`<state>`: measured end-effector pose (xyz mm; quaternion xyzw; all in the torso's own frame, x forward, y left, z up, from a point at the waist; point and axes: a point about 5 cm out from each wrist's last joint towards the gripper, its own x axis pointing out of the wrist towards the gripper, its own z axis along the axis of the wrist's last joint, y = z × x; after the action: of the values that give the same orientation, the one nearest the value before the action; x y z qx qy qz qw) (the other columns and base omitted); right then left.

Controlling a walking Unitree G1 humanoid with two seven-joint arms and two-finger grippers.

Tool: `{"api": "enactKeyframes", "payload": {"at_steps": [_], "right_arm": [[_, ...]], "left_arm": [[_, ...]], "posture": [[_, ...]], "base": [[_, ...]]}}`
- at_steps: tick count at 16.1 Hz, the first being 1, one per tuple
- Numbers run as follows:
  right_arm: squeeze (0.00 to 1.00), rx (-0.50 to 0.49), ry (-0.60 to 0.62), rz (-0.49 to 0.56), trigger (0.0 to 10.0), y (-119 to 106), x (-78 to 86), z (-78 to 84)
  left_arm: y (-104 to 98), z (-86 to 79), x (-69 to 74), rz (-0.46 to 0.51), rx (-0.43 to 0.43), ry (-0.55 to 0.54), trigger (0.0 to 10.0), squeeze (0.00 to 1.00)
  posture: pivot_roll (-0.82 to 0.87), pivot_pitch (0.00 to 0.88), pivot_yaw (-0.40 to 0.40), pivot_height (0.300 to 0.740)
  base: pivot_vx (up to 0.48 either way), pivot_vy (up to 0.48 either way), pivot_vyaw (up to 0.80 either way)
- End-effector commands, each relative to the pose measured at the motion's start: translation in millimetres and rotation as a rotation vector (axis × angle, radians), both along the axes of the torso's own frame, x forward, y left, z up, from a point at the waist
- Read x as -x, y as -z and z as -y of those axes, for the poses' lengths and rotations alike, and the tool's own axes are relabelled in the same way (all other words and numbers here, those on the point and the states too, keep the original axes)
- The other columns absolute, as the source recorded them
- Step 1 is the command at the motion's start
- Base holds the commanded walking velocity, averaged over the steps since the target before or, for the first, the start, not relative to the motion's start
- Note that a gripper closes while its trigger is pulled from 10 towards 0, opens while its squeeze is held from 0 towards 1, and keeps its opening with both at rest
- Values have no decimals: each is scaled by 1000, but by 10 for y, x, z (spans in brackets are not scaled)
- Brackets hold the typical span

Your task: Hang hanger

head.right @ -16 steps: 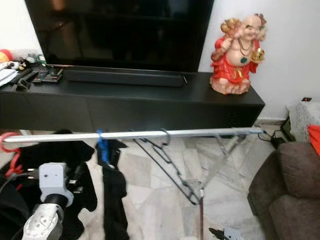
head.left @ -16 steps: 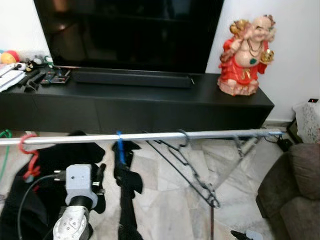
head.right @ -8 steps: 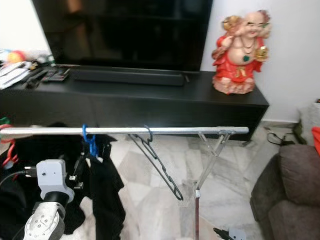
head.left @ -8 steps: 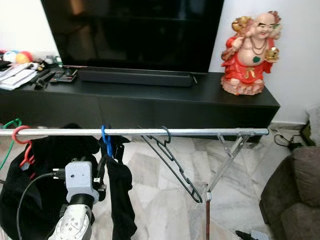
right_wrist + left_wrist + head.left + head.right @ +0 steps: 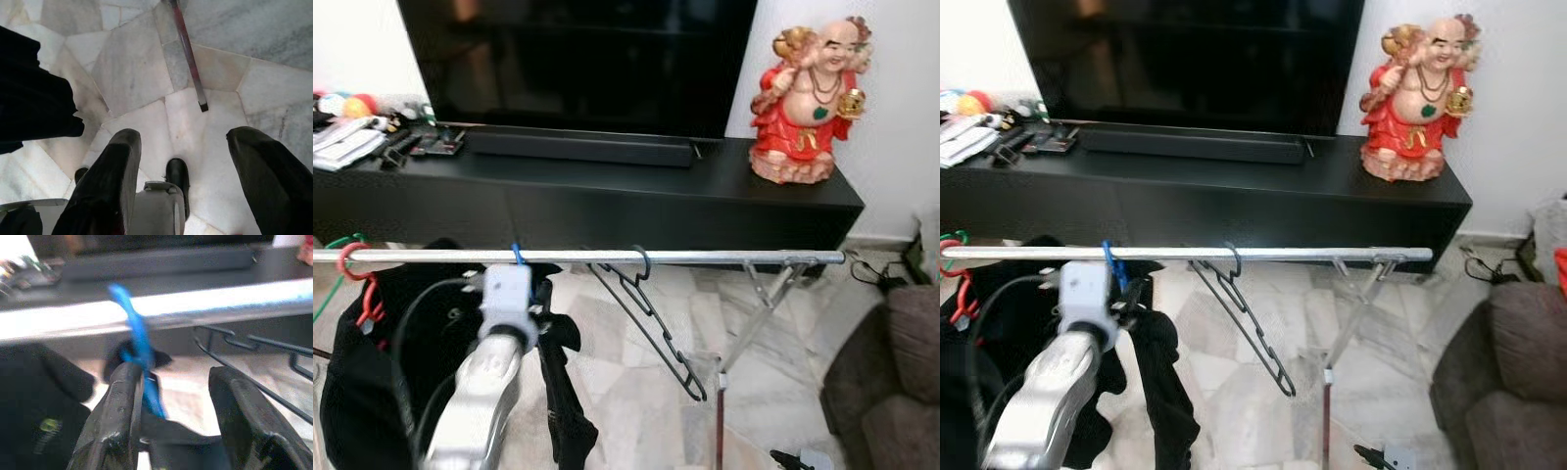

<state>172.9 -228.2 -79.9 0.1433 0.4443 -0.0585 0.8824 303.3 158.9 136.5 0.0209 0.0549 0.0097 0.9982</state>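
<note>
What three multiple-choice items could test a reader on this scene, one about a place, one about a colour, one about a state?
1. Where does the statue stand?
A. On the floor
B. On the black cabinet, at its right end
C. On the sofa

2. What colour is the hanger with the dark garment beside the left pincer?
A. Blue
B. Yellow
C. White

3. How is the black hanger on the rail?
A. Lying on the floor
B. Held by the right pincer
C. Hooked on the rail, bare, hanging slanted

Answers: 1 B, the statue stands on the cabinet top beside the TV. 2 A, its blue hook goes over the rail. 3 C, its hook is over the rail and no cloth is on it.
</note>
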Motion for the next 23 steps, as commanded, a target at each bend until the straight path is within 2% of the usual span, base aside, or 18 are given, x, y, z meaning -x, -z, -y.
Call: {"api": "enactKeyframes", "payload": {"at_steps": [1, 2, 3, 7, 10, 12, 14, 17, 23], "right_arm": [[0, -8, 15, 5, 10000, 0, -2, -4], [0, -9, 17, 5, 10000, 0, -3, -5], [0, -10, 17, 5, 10000, 0, -5, -7], [0, -19, 11, 6, 10000, -3, -11, -14], [0, -19, 8, 6, 10000, -4, -13, -11], [0, -20, 2, 7, 10000, -5, -15, -17], [0, -20, 3, 8, 10000, -5, -18, -19], [0, -20, 5, 10, 10000, -5, -20, -23], [0, -24, -1, 12, 10000, -5, -21, -31]], "left_arm": [[-20, 9, -41, -28, 0, 6, 10000, 0], [-5, -6, -80, -97, -38, -22, 10000, 0], [33, -40, -82, -149, -37, -54, 10000, 0], [113, -114, -86, -222, 14, -141, 10000, 0], [141, -127, -66, -250, 25, -165, 10000, 0], [116, -131, -123, -211, 95, -200, 10000, 0], [76, -98, -172, -192, 119, -188, 10000, 0], [31, -42, -239, -172, 136, -155, 10000, 0], [117, -61, -337, -175, 164, -195, 10000, 0]], "posture": [[-24, 54, -25, 740], [-25, 56, -25, 740], [-25, 58, -26, 740], [-29, 58, -30, 740], [-22, 57, -33, 740], [-28, 56, -34, 740], [-31, 54, -33, 740], [-38, 47, -29, 740], [-37, 32, -28, 740]], "base": [[0, 0, 0], [0, 0, 0], [0, 0, 0], [0, 0, 0], [0, 0, 0], [0, 0, 0], [0, 0, 0], [0, 0, 0], [0, 0, 0]]}}
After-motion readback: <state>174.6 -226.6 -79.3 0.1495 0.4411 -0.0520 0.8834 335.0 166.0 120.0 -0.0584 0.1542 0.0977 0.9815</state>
